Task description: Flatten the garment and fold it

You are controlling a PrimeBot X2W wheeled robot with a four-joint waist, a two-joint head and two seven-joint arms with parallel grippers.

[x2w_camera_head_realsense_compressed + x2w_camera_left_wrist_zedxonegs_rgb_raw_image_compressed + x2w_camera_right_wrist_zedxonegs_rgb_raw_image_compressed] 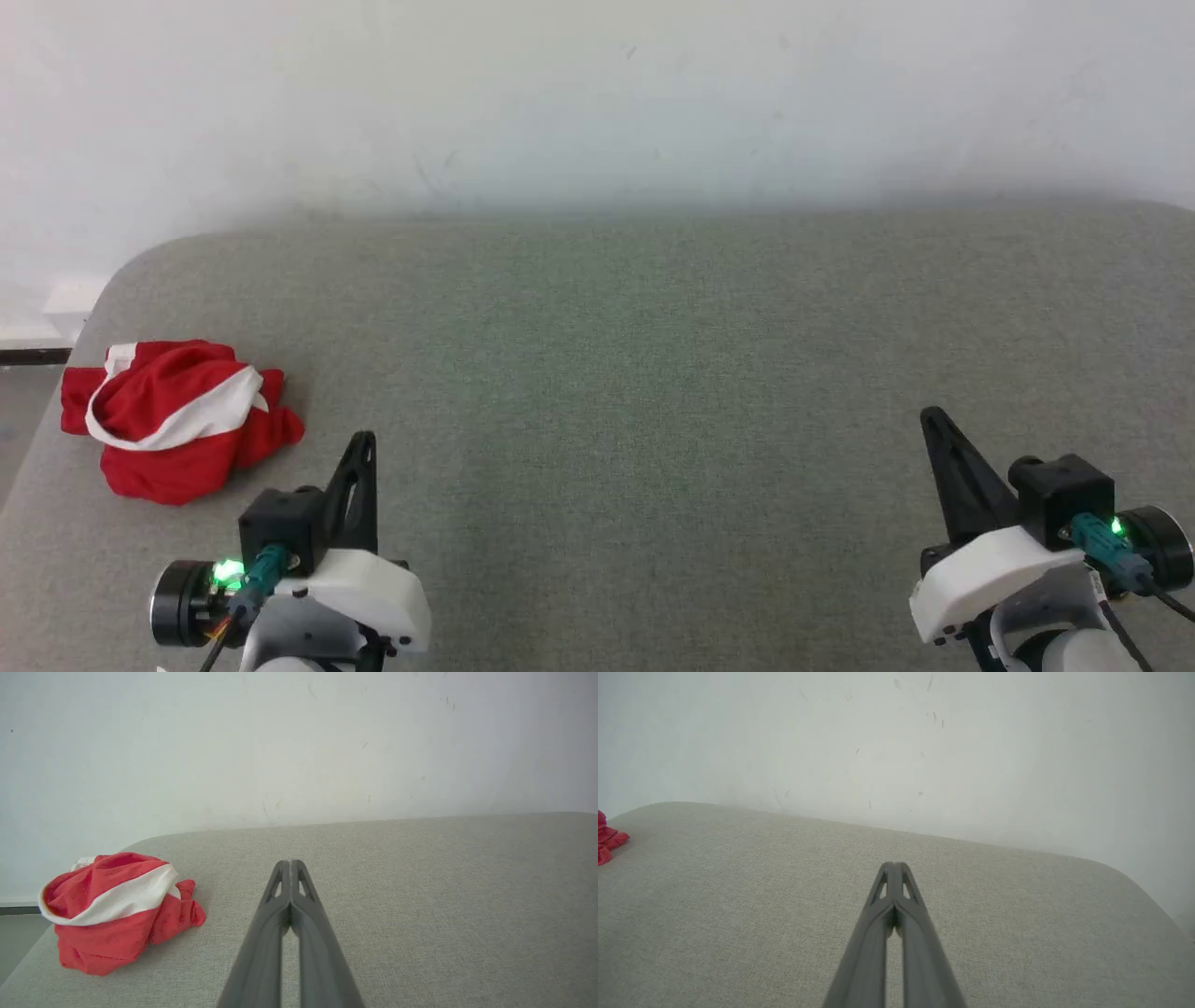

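Note:
The garment (pixel 177 420) is a crumpled heap of bright red fabric with a white band, lying near the left edge of the grey padded table (pixel 653 373). In the left wrist view the garment (pixel 112 910) sits to the left of my fingers. My left gripper (pixel 366 439) is shut and empty, hovering just right of the heap and apart from it; its tips (pixel 290 863) press together. My right gripper (pixel 929 415) is shut and empty at the lower right, far from the garment. A red corner of the garment (pixel 609 840) peeks in at the right wrist view's left edge.
A white wall (pixel 597 103) rises directly behind the table. The table's rounded left corner (pixel 121 271) drops off to the floor (pixel 19 420) beside the garment. Its rounded right corner (pixel 1125 872) appears in the right wrist view.

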